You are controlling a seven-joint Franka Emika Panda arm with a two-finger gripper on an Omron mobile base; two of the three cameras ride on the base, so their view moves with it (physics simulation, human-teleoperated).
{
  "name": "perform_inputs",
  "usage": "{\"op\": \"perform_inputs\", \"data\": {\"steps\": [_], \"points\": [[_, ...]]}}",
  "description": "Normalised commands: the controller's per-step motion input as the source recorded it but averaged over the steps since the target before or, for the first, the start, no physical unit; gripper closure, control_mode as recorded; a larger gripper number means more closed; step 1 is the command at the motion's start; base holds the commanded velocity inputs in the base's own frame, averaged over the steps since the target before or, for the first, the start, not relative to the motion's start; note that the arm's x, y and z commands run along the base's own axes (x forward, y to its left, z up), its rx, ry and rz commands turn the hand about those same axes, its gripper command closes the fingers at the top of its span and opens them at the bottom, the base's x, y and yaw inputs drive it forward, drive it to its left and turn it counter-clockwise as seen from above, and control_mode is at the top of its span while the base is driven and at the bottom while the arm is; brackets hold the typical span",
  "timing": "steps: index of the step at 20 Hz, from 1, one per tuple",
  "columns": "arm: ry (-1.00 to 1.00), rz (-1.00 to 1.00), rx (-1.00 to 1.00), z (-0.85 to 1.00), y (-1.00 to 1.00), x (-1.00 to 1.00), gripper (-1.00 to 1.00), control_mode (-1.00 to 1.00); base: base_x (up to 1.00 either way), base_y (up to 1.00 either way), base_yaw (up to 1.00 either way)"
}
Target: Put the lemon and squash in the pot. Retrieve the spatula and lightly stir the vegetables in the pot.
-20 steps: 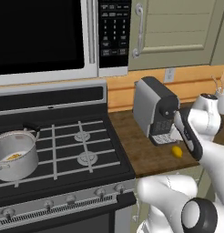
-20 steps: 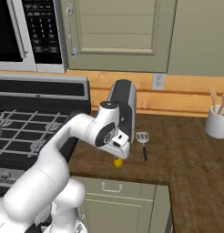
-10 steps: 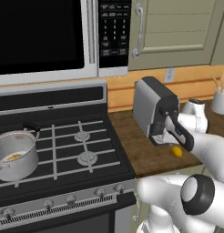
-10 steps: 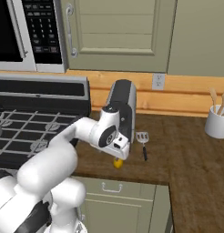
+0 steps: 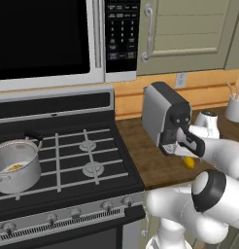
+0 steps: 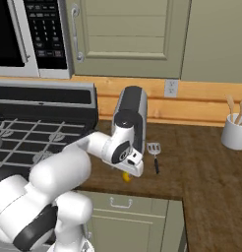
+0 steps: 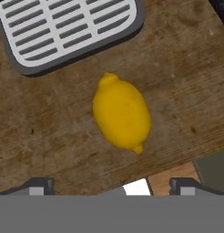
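Hand view puts us right above the lemon [image 7: 121,112], lying on its side on the wooden worktop [image 7: 50,136], just beside the slotted grey drip tray [image 7: 68,32] of the coffee machine [image 6: 130,118]. The gripper [image 7: 111,184] hangs over it with jaws spread wide, holding nothing. That lemon looks firm, light and smooth-skinned, likely to roll, so I'd pinch it across the plump middle, not the nubbed ends. The pot [image 5: 15,165] waits far off on the stove [image 5: 68,160]; the spatula [image 6: 154,153] lies near the machine. The microwave [image 6: 44,34] keypad lettering is too small to read.
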Motion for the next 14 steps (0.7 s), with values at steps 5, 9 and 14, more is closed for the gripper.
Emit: {"op": "perform_inputs", "data": {"steps": [5,9,14], "points": [[0.0,0.0,0.0,-0.25,-0.13,0.14,-1.0,-1.0,0.0,0.0,0.0],[0.0,0.0,0.0,-0.23,-0.13,0.16,-1.0,-1.0,0.0,0.0,0.0],[0.0,0.0,0.0,-0.19,-0.11,0.12,-1.0,-1.0,0.0,0.0,0.0]]}}
